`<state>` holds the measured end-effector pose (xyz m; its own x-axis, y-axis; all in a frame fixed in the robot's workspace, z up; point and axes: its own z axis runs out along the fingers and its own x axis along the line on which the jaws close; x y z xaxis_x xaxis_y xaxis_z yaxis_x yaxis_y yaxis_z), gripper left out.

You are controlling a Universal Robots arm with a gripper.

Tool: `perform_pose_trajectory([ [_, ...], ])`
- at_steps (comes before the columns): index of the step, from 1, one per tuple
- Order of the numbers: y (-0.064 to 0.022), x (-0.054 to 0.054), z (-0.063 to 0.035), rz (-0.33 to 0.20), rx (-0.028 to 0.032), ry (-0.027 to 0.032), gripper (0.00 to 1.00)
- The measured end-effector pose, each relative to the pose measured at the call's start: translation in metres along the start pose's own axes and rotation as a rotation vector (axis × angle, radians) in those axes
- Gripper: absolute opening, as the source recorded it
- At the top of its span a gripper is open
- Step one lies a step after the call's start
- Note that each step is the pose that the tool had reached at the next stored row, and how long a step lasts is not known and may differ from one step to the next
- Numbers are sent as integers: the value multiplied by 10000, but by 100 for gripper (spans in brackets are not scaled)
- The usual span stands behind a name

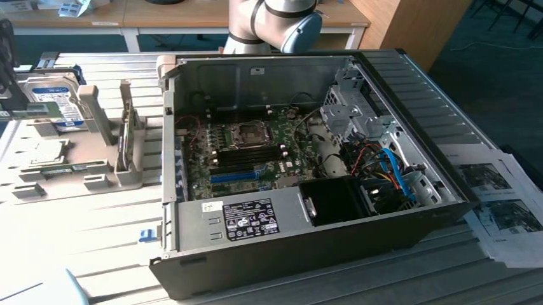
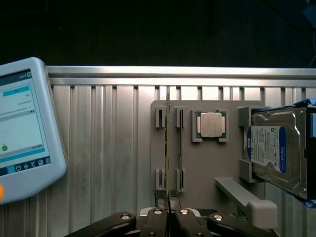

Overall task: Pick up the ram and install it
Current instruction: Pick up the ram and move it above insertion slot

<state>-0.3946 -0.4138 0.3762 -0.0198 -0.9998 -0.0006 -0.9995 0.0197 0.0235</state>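
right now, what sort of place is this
Probably a robotics lab bench for PC assembly: an open dark metal computer case, a grey fixture plate holding a blue-labelled hard drive, and a white touchscreen pendant.

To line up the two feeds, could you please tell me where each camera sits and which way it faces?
Exterior view: off the arm, raised, looking down at a slant into the open computer case; the arm shows at the top edge.
Wrist view: on the wrist, looking past the gripper, shut on the ram, onto the holder tray; the gripper is the robot's own part here.
Shared: the holder tray, the hard drive and the processor.
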Motion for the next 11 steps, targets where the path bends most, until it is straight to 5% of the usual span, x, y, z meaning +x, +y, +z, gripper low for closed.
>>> perform_pose_trajectory([
  [11,1,0,-46,0,1,-1,12],
])
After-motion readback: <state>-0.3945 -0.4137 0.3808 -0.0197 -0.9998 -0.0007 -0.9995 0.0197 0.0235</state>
